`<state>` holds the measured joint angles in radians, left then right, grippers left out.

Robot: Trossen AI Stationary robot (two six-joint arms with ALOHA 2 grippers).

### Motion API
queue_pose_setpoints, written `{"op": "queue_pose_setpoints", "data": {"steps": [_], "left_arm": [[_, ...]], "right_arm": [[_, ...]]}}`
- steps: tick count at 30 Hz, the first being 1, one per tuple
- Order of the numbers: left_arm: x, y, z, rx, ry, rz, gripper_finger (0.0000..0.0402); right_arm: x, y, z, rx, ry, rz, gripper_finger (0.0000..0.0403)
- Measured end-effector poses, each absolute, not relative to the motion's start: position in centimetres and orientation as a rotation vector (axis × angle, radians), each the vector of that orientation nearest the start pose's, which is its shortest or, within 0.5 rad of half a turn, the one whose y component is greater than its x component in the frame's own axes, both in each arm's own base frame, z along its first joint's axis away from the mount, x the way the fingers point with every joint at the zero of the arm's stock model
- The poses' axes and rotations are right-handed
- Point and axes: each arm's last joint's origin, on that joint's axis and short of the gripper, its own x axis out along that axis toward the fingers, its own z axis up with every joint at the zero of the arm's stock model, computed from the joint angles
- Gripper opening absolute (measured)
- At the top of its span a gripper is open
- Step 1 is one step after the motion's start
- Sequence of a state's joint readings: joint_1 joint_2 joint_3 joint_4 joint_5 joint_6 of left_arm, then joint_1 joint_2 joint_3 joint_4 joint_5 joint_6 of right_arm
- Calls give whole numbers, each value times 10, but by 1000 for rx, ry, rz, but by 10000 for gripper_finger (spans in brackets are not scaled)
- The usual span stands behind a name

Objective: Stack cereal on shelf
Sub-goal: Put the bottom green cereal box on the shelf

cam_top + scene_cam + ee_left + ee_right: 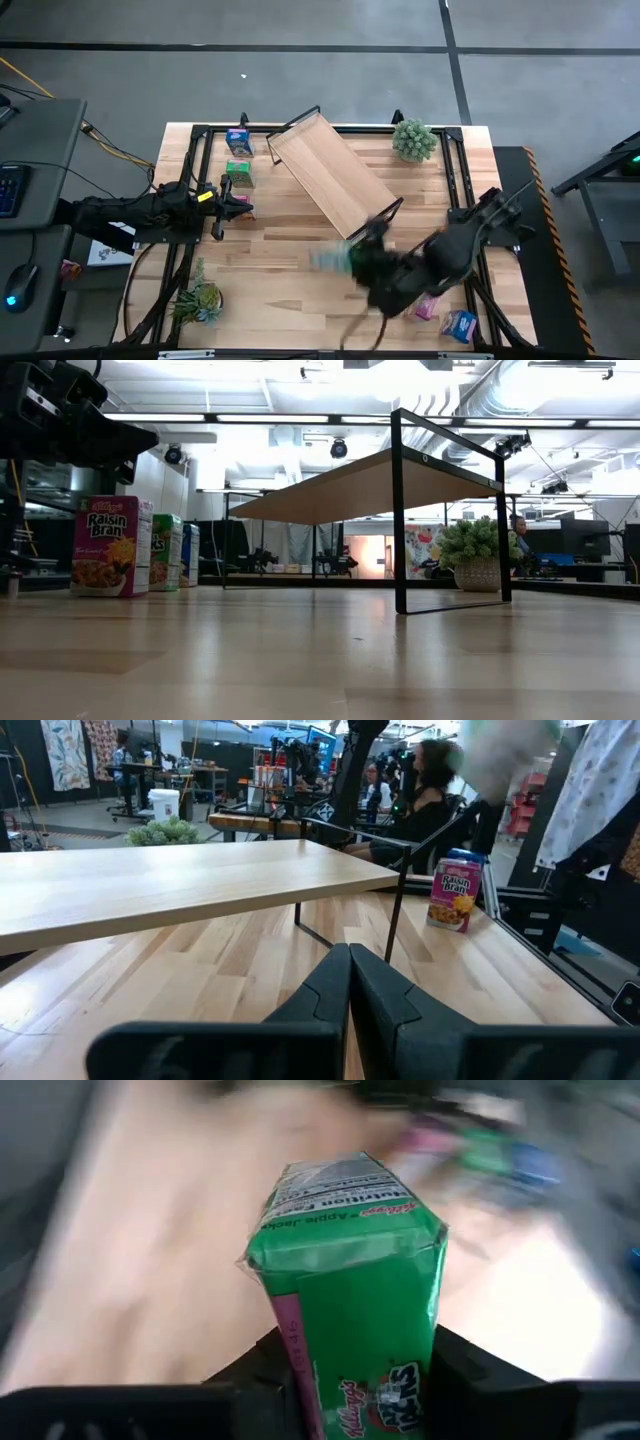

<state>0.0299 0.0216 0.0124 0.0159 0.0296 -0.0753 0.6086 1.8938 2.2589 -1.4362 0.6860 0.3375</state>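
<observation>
My right gripper [345, 260] hovers over the table's near middle, shut on a green cereal box [345, 1280], which is blurred in the high view [325, 260]. The shelf [330, 175], a light-wood board on black frame ends, stands slantwise at the table's far middle. Blue [238, 140] and green [238, 172] cereal boxes stand upright at the far left, with a pink Raisin Bran box [105, 545] in the same row. Two more boxes, pink [427, 307] and blue [460, 325], lie at the near right. My left gripper [350, 980] waits shut at the left, next to that row. My right gripper pinches the green box between its two fingers [470, 1375], on two opposite sides [430, 1350] near the box's end nearest the wrist. The rest of the box sticks out past the fingers, its printed end panel [340, 1195] farthest away. It is lifted clear of the table.
A potted plant [413, 140] stands at the far right beside the shelf's end, and another [200, 300] at the near left. A black frame [455, 190] runs around the tabletop. Bare wood lies between the shelf and the near edge.
</observation>
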Motion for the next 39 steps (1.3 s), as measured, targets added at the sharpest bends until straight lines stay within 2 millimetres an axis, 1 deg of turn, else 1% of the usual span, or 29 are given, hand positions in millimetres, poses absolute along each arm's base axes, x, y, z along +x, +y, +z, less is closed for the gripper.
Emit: {"op": "queue_pose_setpoints", "data": {"steps": [2, 3, 4, 7, 9, 10, 13, 15, 17, 19, 24, 26, 30, 35, 39], "left_arm": [[98, 2, 168, -75, -7, 0, 1], [98, 2, 168, -75, -8, 0, 1], [98, 2, 168, -75, -7, 1, 1], [98, 2, 168, -75, -8, 0, 1], [98, 2, 168, -75, -10, 0, 1], [98, 2, 168, -75, -11, 0, 1], [98, 2, 168, -75, -10, 9, 1], [98, 3, 168, -75, -9, 15, 1], [98, 3, 168, -75, -9, 15, 1], [98, 3, 167, -75, -5, 20, 1], [98, 3, 167, -75, -4, 20, 1], [98, 3, 167, -75, -5, 19, 1], [98, 3, 167, -75, -4, 19, 1], [98, 3, 167, -75, -4, 19, 1], [98, 3, 167, -75, -4, 19, 1]], "right_arm": [[295, 166, 433, -211, 806, -370, 115], [296, 155, 439, -121, 783, -427, 115], [298, 144, 444, -43, 764, -444, 115], [301, 112, 451, 111, 794, -428, 115], [302, 88, 448, 201, 865, -492, 115], [307, 79, 445, 238, 882, -506, 115], [313, 53, 442, 319, 930, -504, 115], [313, 39, 441, 352, 934, -537, 115], [310, 28, 436, 387, 981, -548, 115], [309, 16, 433, 435, 988, -566, 115], [276, -1, 423, 544, 1011, -679, 115], [261, -4, 414, 596, 1054, -704, 115], [232, -6, 407, 673, 1037, -783, 115], [219, -5, 386, 720, 1076, -847, 115], [222, -5, 372, 724, 1088, -864, 115]]}}
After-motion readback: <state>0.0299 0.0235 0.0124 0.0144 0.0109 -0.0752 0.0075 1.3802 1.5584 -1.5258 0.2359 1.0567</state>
